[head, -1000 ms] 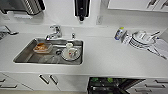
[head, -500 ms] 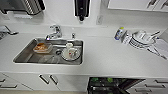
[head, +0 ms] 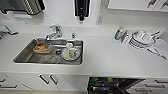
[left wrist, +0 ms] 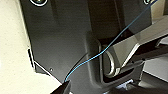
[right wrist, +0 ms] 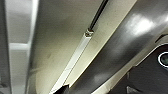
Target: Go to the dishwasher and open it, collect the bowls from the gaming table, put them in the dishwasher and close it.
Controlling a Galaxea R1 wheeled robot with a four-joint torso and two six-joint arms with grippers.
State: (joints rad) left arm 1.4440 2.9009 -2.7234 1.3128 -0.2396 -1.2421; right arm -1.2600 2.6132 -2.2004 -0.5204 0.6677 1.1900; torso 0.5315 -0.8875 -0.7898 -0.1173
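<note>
Head view is taken up by a white surface (head: 110,58) with a steel sink (head: 30,56) set into it. A faucet (head: 54,32) stands just behind the sink. Inside the sink, an orange-filled container (head: 42,47) lies toward the faucet side, and a plate with cups (head: 71,53) is seen beside the drain. Well to the right of the sink, stacked dishes (head: 143,40) and a bottle (head: 119,33) are set against the wall. Above the sink, a dark dispenser (head: 81,8) is mounted on the wall.

Below the surface and to the right of the sink, a dark opening with racks and green items is seen; this is judged to be the dishwasher (head: 112,86), apparently open already, though its door cannot be made out clearly. White cabinet doors (head: 47,80) with bar handles sit under the sink. No gaming table or bowls from it are seen.

Wrist views give robot parts and pale floor or cabinet faces; whether either arm's fingers are spread or closed cannot be told.

The loading step is judged done or nearly so. Next, the dishwasher door would have to be lifted and closed.
</note>
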